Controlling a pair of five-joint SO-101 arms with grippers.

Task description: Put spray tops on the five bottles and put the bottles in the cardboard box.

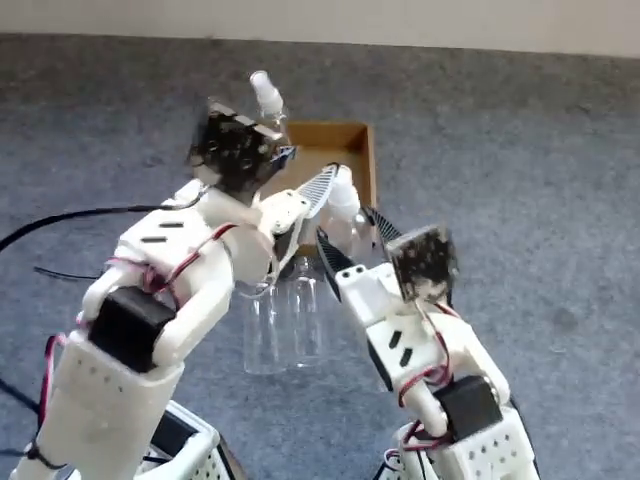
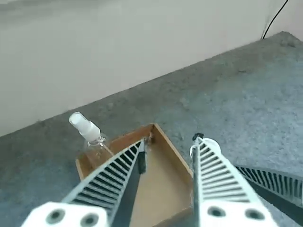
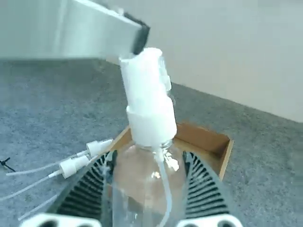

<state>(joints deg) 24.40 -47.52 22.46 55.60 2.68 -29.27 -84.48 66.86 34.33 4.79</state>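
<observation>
Grey carpet; my right gripper clasps a clear, white-topped bottle; left gripper splayed; cardboard box at twelve o'clock.

You have a clear, glossy plastic bottle with a smooth white plastic spray top, a matt brown cardboard box, and a rough grey carpet-like surface.
</observation>
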